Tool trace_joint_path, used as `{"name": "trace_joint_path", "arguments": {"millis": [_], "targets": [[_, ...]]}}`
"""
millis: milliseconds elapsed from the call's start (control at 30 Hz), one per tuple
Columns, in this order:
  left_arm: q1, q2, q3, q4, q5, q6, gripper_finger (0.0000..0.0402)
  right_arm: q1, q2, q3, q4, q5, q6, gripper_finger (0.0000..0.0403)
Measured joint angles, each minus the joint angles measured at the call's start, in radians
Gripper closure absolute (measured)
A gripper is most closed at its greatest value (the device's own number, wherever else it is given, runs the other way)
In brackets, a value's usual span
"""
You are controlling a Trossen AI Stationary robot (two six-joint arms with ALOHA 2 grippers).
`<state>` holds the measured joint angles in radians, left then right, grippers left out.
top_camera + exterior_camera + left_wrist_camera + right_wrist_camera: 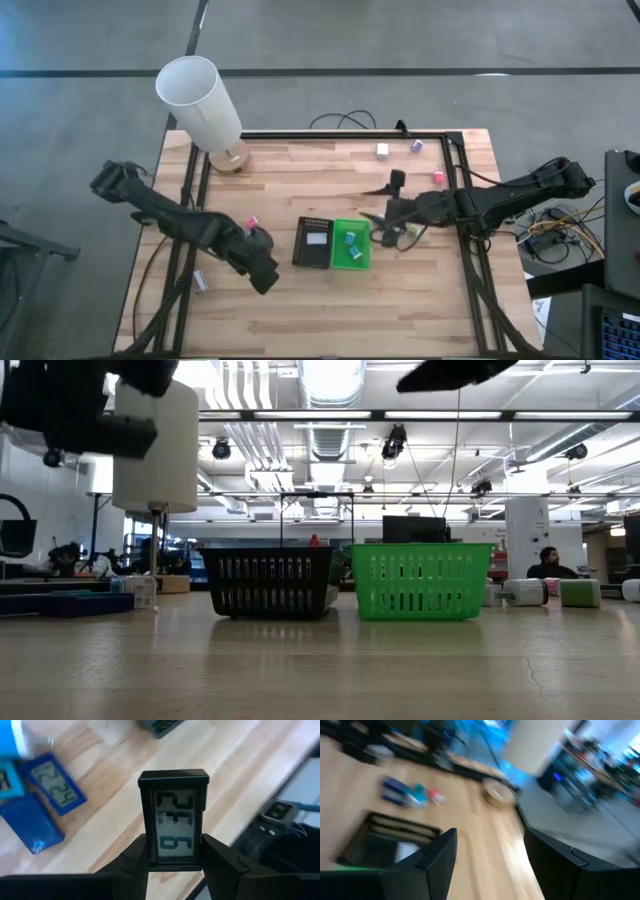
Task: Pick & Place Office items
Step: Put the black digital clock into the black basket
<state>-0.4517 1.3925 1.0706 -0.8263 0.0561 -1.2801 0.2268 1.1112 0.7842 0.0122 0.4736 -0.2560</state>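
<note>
Inventory of table, every place reckoned from the green tray.

1. Left gripper: mine, hanging above the boards on the black tray's far side from the green tray, nearer the front edge. My jaws are closed partway on a small black display clock. It stands upright between my fingers, gripped at its lower end, digits facing the wrist camera.
2. Right gripper: mine, at the green tray's right rim. In the right wrist view my jaws stand apart with only bare wood showing between them; nothing is held.
3. Black tray: touching the green tray's left side, with a pale rectangle lying in it.
4. Teal blocks: inside the green tray, toward its middle.
5. Pink block: right of the green tray and farther back, well apart from it.
6. White block and purple block: near the back edge, behind and right of the green tray.
7. Second pink block: left of the black tray, beside my left arm.
8. Blue display clock and dark-blue rectangle: lying flat on the wood, side by side in the left wrist view; I cannot place them from the green tray.
9. White lampshade: back-left corner, well apart from the green tray.
</note>
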Motion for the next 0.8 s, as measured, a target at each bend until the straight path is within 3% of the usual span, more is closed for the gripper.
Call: {"name": "trace_joint_path", "arguments": {"millis": [433, 800], "targets": [[0.119, -0.129, 0.001, 0.145, 0.07, 0.314, 0.0261, 0.003, 0.003, -0.136, 0.298, -0.416, -0.174, 0.0177], [0.269, -0.104, 0.001, 0.252, 0.256, 0.445, 0.0261, 0.002, 0.003, -0.14, 0.321, -0.496, -0.242, 0.0177]]}}
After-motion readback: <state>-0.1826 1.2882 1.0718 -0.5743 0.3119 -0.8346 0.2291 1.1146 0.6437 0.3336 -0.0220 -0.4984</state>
